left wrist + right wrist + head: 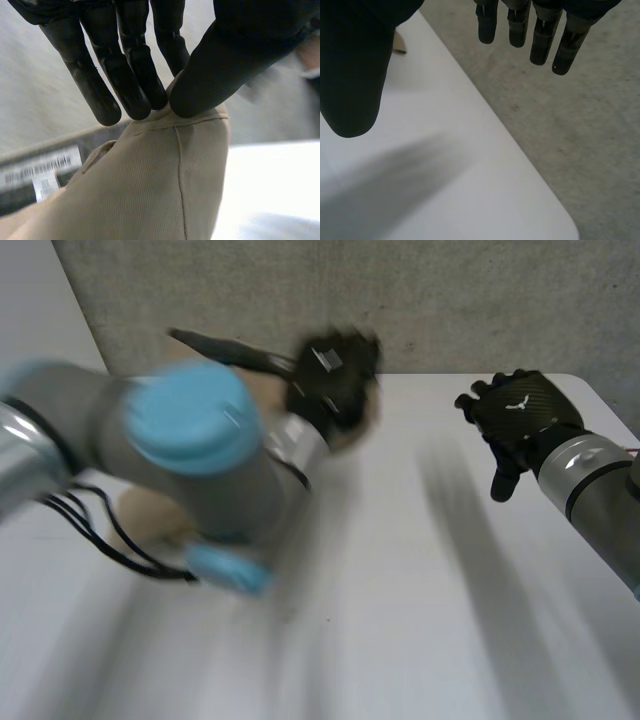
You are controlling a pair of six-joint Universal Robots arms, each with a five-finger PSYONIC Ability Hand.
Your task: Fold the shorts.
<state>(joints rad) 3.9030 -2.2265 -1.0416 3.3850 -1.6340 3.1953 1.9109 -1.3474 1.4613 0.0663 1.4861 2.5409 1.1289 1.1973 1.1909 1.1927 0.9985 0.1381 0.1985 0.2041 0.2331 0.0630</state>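
The tan shorts (165, 185) hang from my left hand (225, 65), whose thumb and fingers (130, 75) pinch a seamed edge of the cloth. In the head view the left hand (335, 375) is raised near the table's far edge, and tan cloth (150, 515) shows beneath the left arm. My right hand (520, 415) hovers over the far right of the table with its fingers straight and spread, holding nothing. Its fingers (520, 25) and thumb stand wide apart above the table corner, with a small bit of tan cloth (399, 45) far off beside the thumb.
The white table (420, 590) has a rounded corner (555, 215) under my right hand, with grey floor beyond it. A dark strip with a printed label (40, 170) lines the inside of the shorts' waistband. My left arm (190, 440) reaches across the table's left half.
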